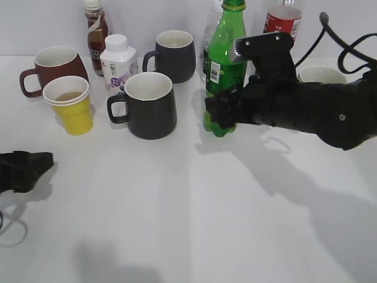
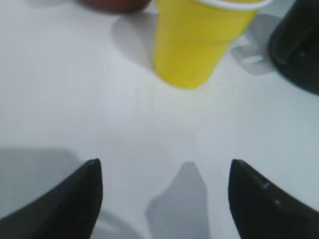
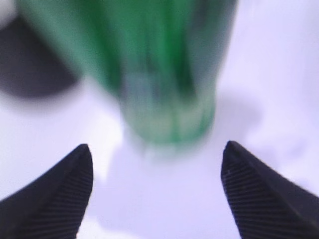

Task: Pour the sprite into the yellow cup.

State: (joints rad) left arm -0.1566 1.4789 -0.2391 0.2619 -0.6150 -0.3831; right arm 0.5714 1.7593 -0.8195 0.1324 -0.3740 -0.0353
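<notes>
From my station I see the sprite bottle (image 1: 224,71) standing upright on the white worktop (image 1: 194,206), right of centre and towards the back; my right tool (image 1: 221,115) sits by it, about halfway up, and in the right wrist view its two dark fingers (image 3: 55,194) are spread wide with the blurred green bottle (image 3: 164,74) ahead of them and between their lines, not touched by either; so the right tool is open and holds nothing. The yellow cup (image 1: 69,105) stands at the left of the worktop, upright, with a little brownish liquid in it; it sits just in front of the brown-red mug (image 1: 53,68) and left of the near black mug (image 1: 147,105). A second black mug (image 1: 172,54) stands farther back; between the cup and that mug is a small white carton (image 1: 118,62), and behind it a dark brown bottle (image 1: 96,29). Behind the sprite I make out a clear bottle (image 1: 210,35) and a red-labelled bottle (image 1: 283,20); a white cup (image 1: 321,75) shows behind the right arm. My left tool (image 1: 23,171) rests low at the left edge, well apart from the sprite; in the left wrist view its fingers (image 2: 75,199) are apart with bare worktop between them, so it is open and empty; the yellow cup (image 2: 197,45) stands ahead of it, untouched.
</notes>
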